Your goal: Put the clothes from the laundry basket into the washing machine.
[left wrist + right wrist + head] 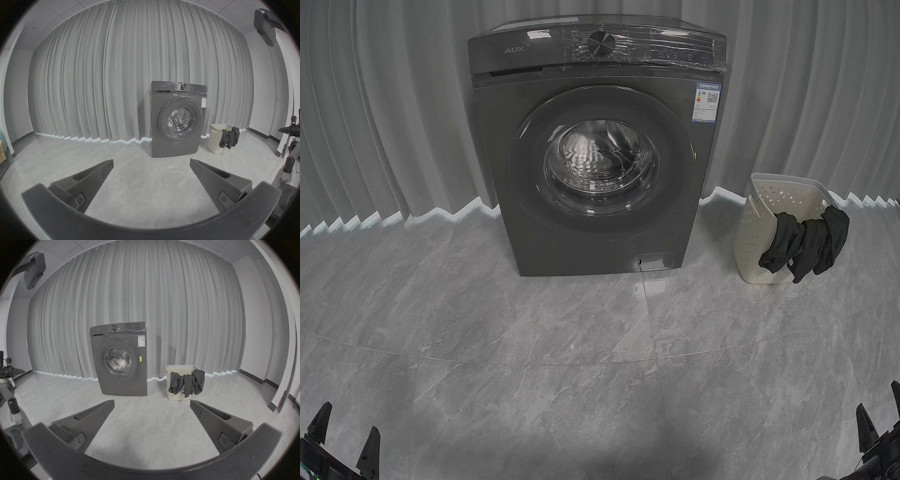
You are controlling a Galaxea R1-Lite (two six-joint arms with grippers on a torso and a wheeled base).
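Head view, mid-right: clothes (807, 240) droop over laundry basket (781, 180) rim, likely limp, light, so pinch the hanging fold; left gripper (151, 161), right gripper (151, 401) spread, empty.

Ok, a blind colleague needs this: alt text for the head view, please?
A dark grey front-loading washing machine, door shut, stands against a pleated curtain. To its right on the floor, a white laundry basket has dark clothes draped over its rim. Both open, the left gripper and right gripper sit at the bottom corners, far from both.
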